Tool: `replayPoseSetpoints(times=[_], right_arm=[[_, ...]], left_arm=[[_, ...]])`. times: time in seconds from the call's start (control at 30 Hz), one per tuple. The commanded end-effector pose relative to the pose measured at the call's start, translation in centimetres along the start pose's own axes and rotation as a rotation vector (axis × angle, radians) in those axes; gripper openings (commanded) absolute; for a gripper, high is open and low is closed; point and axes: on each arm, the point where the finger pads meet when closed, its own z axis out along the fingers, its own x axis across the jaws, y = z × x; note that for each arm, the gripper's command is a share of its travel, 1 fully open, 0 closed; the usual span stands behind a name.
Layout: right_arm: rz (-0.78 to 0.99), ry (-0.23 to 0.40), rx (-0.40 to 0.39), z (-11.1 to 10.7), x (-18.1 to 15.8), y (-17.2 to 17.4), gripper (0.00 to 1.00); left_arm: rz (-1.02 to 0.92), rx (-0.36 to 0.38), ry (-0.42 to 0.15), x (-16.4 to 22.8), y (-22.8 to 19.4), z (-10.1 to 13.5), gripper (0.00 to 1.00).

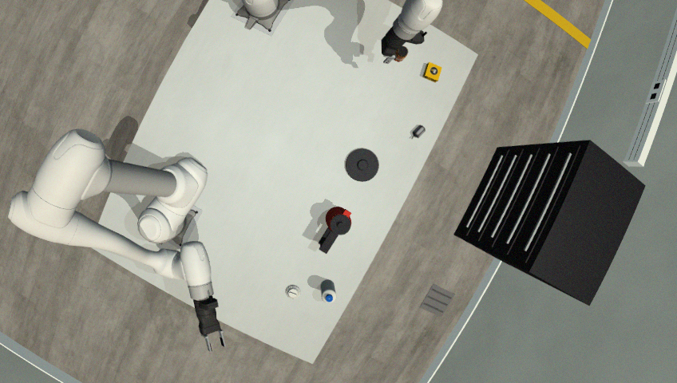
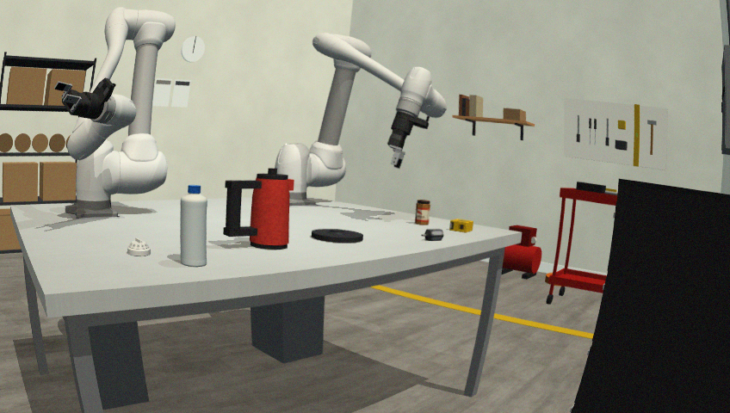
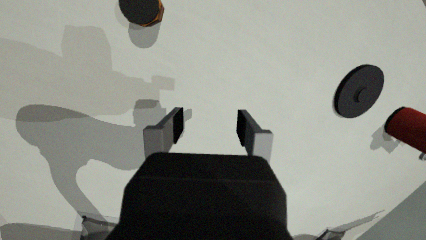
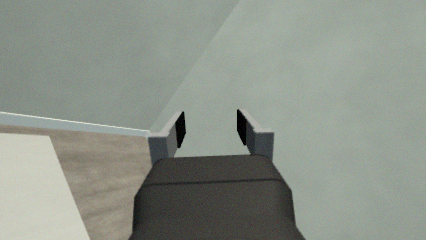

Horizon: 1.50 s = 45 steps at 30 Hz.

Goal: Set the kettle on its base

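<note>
Okay, both hands are open with nothing between the fingers: left gripper (image 1: 388,59) (image 2: 398,158) (image 3: 210,126) up over the table, right gripper (image 1: 215,341) (image 2: 68,95) (image 4: 211,128) past the table edge, aimed off it. Kettle (image 1: 334,214) (image 2: 270,212) (image 3: 411,126) stands upright on the table, not on its base, off to the right of the left fingers in their wrist view. Base (image 1: 354,173) (image 2: 337,236) (image 3: 370,82) lies flat, nearer those fingers than the kettle, stud (image 1: 362,164) (image 3: 360,95) up. 0 contact from either hand. I'd expect a stiff, fairly weighty body, maybe slick on the red wall, and wide for these jaws. I'd take the black handle (image 1: 329,240) (image 2: 233,206) at the middle of its upright bar, pads flat on its sides. Load sits off to 1 side of that grip, so it'll likely want to swing or tip; squeeze firmly, lift slowly. Lid looks like a poor hold, might pull off. Ring underneath is hidden from me, so I'd lower gently over the stud.
</note>
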Motion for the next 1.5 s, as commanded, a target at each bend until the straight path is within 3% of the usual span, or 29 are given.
replayPoseSetpoints(times=[0.0,0.53,1.03,1.1,1.47], right_arm=[[0.000,0.000,0.001,0.0,0.0,0.0,1.00],[0.000,0.000,0.001,0.0,0.0,0.0,1.00],[0.000,0.000,0.001,0.0,0.0,0.0,1.00],[0.000,0.000,0.001,0.0,0.0,0.0,1.00],[0.000,0.000,0.001,0.0,0.0,0.0,1.00]], left_arm=[[-0.017,0.000,-0.001,-0.4,-0.1,-0.1,1.00],[-0.306,-0.014,-0.009,-7.6,-1.1,-0.5,1.00],[-0.780,-0.043,-0.024,-19.1,-0.8,-1.0,1.00],[-0.780,-0.043,-0.024,-19.1,-0.8,-1.0,1.00],[-1.217,-0.077,-0.041,-28.9,1.5,-1.1,1.00]])
